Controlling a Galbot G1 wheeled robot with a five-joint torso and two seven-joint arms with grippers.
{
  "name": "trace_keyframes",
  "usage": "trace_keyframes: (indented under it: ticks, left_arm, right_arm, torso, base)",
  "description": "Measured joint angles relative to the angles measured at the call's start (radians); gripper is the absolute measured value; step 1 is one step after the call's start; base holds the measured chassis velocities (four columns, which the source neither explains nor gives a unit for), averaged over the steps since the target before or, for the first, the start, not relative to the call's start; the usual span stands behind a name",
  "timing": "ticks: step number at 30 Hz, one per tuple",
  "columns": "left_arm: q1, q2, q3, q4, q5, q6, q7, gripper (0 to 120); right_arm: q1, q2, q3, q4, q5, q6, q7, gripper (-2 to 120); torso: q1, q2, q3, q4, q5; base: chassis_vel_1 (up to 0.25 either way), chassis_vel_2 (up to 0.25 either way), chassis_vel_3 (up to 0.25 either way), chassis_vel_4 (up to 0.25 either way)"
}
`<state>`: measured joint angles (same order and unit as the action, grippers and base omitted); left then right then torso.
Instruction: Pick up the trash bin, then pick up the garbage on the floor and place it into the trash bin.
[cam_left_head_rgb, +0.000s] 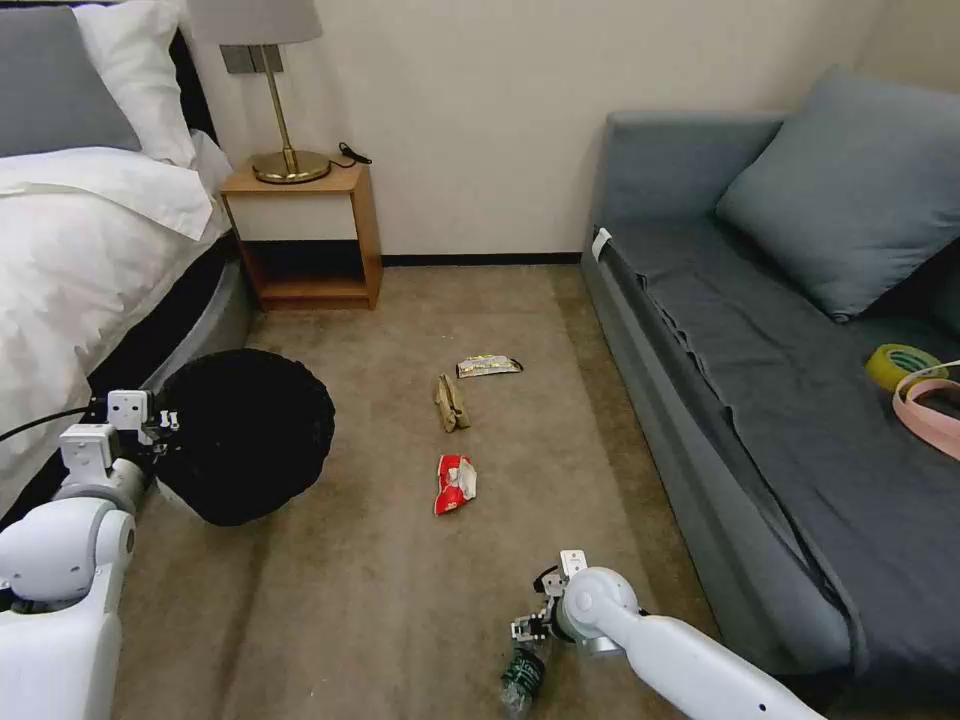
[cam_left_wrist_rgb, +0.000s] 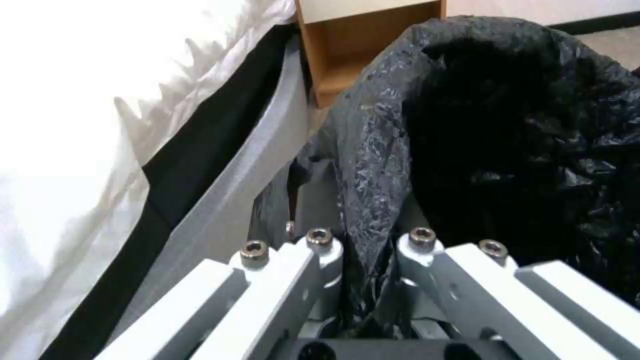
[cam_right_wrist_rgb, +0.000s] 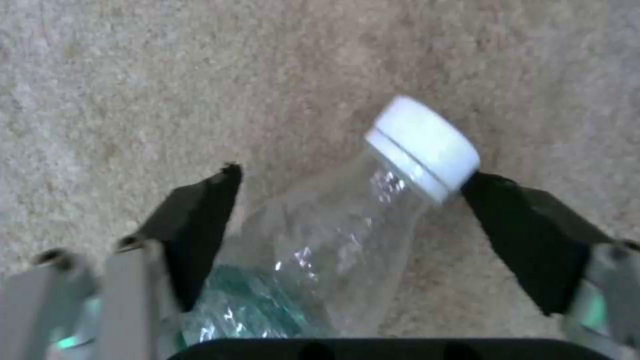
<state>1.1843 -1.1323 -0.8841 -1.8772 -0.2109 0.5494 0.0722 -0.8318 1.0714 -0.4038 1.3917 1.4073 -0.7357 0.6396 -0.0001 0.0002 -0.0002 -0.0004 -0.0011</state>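
With the trash bin (cam_left_head_rgb: 245, 435) held by its bag-lined rim in the closed left pincer (cam_left_wrist_rgb: 363, 250), the wide-open right pincer (cam_right_wrist_rgb: 347, 220) is best closed squarely on the clear bottle (cam_right_wrist_rgb: 333, 250) lying on the carpet (cam_left_head_rgb: 350, 590) between its fingers.

Open carpet (cam_left_head_rgb: 380, 590) lies between bed (cam_left_head_rgb: 90, 260) and sofa (cam_left_head_rgb: 760, 400); 3 wrappers dot its middle.

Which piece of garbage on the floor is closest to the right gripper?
The clear bottle: it lies between the open right gripper's jaws, while three wrappers lie farther off.
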Motion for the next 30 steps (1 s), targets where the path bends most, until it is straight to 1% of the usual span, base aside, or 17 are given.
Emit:
trace_keyframes:
  ticks: [3, 4, 8, 9, 12, 13, 14, 15, 17, 18, 20, 21, 25, 26, 30]
  left_arm:
    - [0.002, 0.003, 0.000, 0.002, -0.002, 0.000, 0.000, 4]
    - [0.002, 0.003, 0.000, 0.002, -0.002, 0.000, 0.000, 4]
    - [0.003, 0.004, 0.000, 0.002, -0.005, 0.000, 0.000, 4]
    - [0.003, 0.004, 0.000, 0.002, -0.005, 0.000, 0.000, 4]
    - [0.002, 0.004, 0.000, 0.001, -0.005, 0.000, 0.000, 4]
    - [0.002, 0.003, 0.000, 0.000, -0.005, 0.000, 0.000, 4]
    - [0.002, 0.003, 0.000, 0.000, -0.005, 0.000, 0.000, 4]
    - [0.002, 0.002, 0.000, 0.000, -0.005, 0.000, -0.001, 4]
    - [0.005, -0.001, 0.001, -0.001, -0.005, 0.000, -0.001, 4]
    - [0.006, -0.002, 0.002, -0.001, -0.005, 0.000, -0.001, 4]
    - [0.007, -0.002, 0.001, -0.002, -0.005, -0.001, -0.001, 4]
    - [0.008, -0.003, 0.001, -0.002, -0.005, -0.002, -0.001, 4]
    - [0.012, -0.004, 0.001, -0.004, -0.005, -0.002, -0.001, 4]
    - [0.015, -0.005, -0.001, -0.007, -0.005, -0.003, -0.001, 4]
    - [0.018, -0.004, -0.003, -0.010, -0.006, -0.003, -0.001, 4]
  right_arm:
    - [-0.004, -0.005, 0.005, 0.000, -0.017, 0.000, -0.026, 70]
    - [-0.004, -0.005, 0.005, 0.000, -0.017, 0.000, -0.026, 70]
    - [-0.007, -0.012, 0.009, 0.004, -0.023, 0.000, -0.034, 57]
    - [-0.007, -0.012, 0.009, 0.004, -0.023, 0.000, -0.034, 57]
    - [-0.006, -0.015, 0.009, 0.006, -0.023, 0.000, -0.034, 48]
    - [-0.006, -0.015, 0.009, 0.007, -0.023, 0.000, -0.037, 45]
    - [-0.006, -0.015, 0.009, 0.007, -0.023, 0.000, -0.037, 45]
    - [-0.005, -0.015, 0.010, 0.007, -0.024, 0.000, -0.037, 41]
    - [-0.006, -0.015, 0.011, 0.007, -0.028, 0.002, -0.046, 32]
    - [-0.006, -0.013, 0.009, 0.009, -0.032, 0.002, -0.052, 28]
    - [-0.005, -0.014, 0.011, 0.008, -0.037, 0.002, -0.057, 27]
    - [-0.004, -0.013, 0.012, 0.008, -0.042, 0.002, -0.062, 27]
    - [0.001, -0.011, 0.013, 0.008, -0.050, 0.002, -0.075, 27]
    - [0.007, -0.012, 0.014, 0.010, -0.055, 0.001, -0.079, 27]
    - [0.021, -0.013, 0.013, 0.016, -0.060, 0.001, -0.087, 27]
  torso:
    - [0.000, 0.000, 0.000, -0.0005, -0.0005]
    - [0.000, 0.000, 0.000, -0.0005, -0.0005]
    - [0.000, 0.000, 0.000, -0.0005, -0.0002]
    - [0.000, 0.000, 0.000, -0.0005, -0.0002]
    - [0.000, 0.000, 0.000, -0.0005, 0.0000]
    - [0.000, 0.000, 0.000, -0.0001, 0.0012]
    - [0.000, 0.000, 0.000, -0.0001, 0.0012]
    - [0.000, 0.000, 0.000, 0.0000, 0.0015]
    - [0.000, 0.000, 0.000, 0.0010, 0.0020]
    - [0.000, 0.000, 0.000, 0.0013, 0.0031]
    - [0.000, 0.000, 0.000, 0.0015, 0.0030]
    - [0.000, 0.000, 0.000, 0.0011, 0.0022]
    - [0.000, 0.000, 0.000, 0.0012, 0.0027]
    - [0.000, 0.000, 0.000, 0.0008, 0.0018]
    - [0.000, 0.000, 0.000, 0.0006, 0.0017]
  base:
    - [0.000, 0.000, 0.000, 0.000]
    - [0.000, 0.000, 0.000, 0.000]
    - [0.000, 0.000, 0.000, 0.000]
    - [0.000, 0.000, 0.000, 0.000]
    - [0.000, 0.000, 0.000, 0.000]
    - [0.000, 0.000, 0.000, 0.000]
    - [0.000, 0.000, 0.000, 0.000]
    - [0.000, 0.000, 0.000, 0.000]
    - [0.000, 0.000, 0.000, 0.000]
    - [0.000, 0.000, 0.000, 0.000]
    - [0.000, 0.000, 0.000, 0.000]
    - [0.000, 0.000, 0.000, 0.000]
    - [0.000, 0.000, 0.000, 0.000]
    - [0.000, 0.000, 0.000, 0.000]
    - [0.000, 0.000, 0.000, 0.000]
